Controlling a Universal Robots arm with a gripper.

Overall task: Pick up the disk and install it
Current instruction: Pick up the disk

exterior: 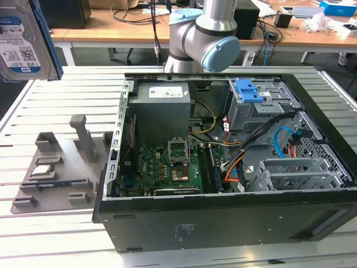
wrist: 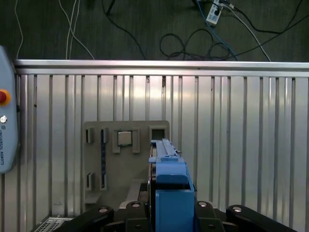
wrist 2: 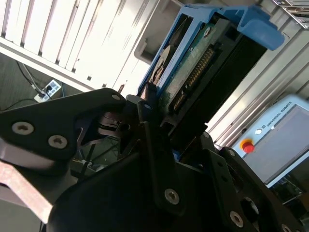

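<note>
Aloft, the disk (exterior: pixel 25 42) hangs at the exterior view's upper left, well clear of the open computer case (exterior: pixel 167 229).
The gripper (wrist: pixel 170 209) clamps its blue caddy on both sides, seemingly to leave the connector edge free.

One disk (exterior: pixel 25 39), one robot arm (exterior: pixel 203 33) and one open computer case (exterior: pixel 223 223) are in sight, with one bare blue bracket (exterior: pixel 248 90) and one grey power supply (exterior: pixel 162 109) counted inside the case. There is also one grey holder (exterior: pixel 67 167), one small square chip (exterior: pixel 43 170) and one teach pendant (wrist: pixel 6 130).
</note>
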